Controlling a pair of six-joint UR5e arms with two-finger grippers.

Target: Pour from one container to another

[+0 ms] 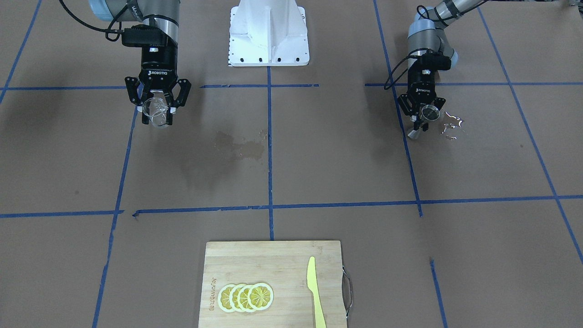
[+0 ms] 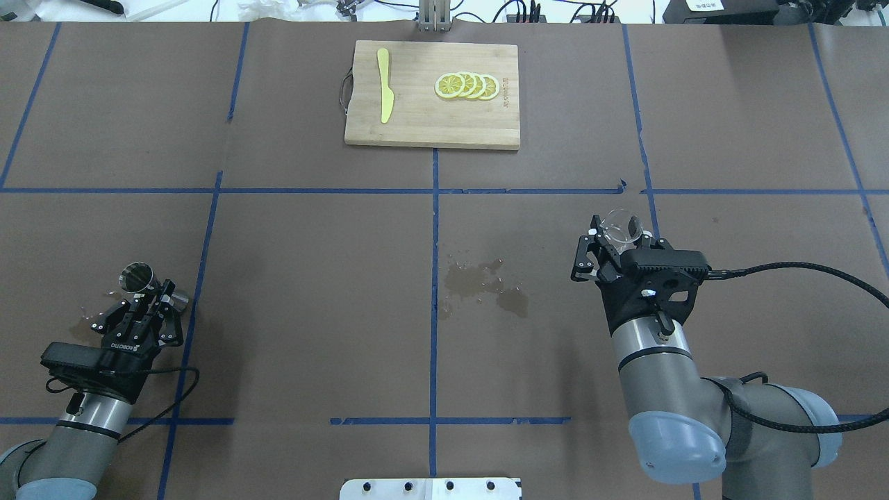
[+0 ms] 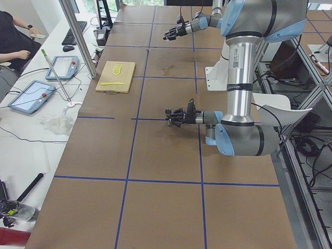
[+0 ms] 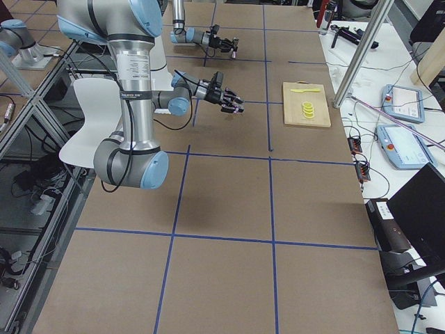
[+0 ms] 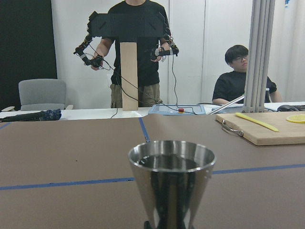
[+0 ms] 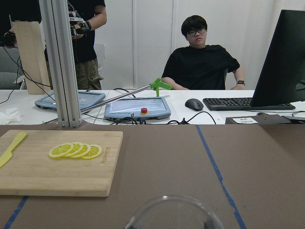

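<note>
On the robot's left side of the table, low over the brown paper, I log the left gripper (image 2: 154, 297) loosening around the narrow waist of the steel jigger (image 2: 137, 276). My left wrist camera shows the jigger (image 5: 171, 186) upright with its rim level. The inside reads dark and mirror-like, and I cannot tell whether it holds liquid or whether its lower cone touches the paper. Small bright droplets (image 1: 452, 125) lie on the paper just beside it.

Across the table, well apart from the jigger, the right gripper (image 2: 617, 232) has its fingers closed around the glass cup (image 2: 615, 221), held clear of the surface. From the front camera the cup (image 1: 152, 109) looks tipped a little, mouth toward the operators' side. Only its rim (image 6: 174, 196) shows at the bottom edge of the right wrist view. Contents not readable.

Between the two arms, near the centre tape line, sits a dark wet patch (image 2: 486, 285).

At the far edge lies a wooden cutting board (image 2: 417, 128) with overlapping lemon slices (image 2: 467, 85) and a yellow knife (image 2: 384, 94), the two apart from each other.
</note>
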